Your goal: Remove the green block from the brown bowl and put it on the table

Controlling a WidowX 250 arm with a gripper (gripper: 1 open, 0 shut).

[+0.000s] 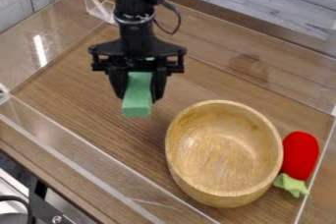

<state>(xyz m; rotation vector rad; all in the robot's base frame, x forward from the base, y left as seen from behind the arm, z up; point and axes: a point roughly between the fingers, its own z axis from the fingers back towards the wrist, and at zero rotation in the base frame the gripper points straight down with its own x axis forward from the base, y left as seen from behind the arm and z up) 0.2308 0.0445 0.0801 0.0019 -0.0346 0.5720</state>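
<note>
Wood-grain desk [79,95] with clear low walls, single camera view: my fingers [138,83] pinch the green block [140,94] upright, left of the empty brown bowl [225,152] (extraction done). Placing step in hand, I judge; next I lower, then release.

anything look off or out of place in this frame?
Nothing stands out. The gripper holds the green block above the table, left of the empty brown bowl. A red toy sits by the bowl's right rim. No spills or damage.
</note>
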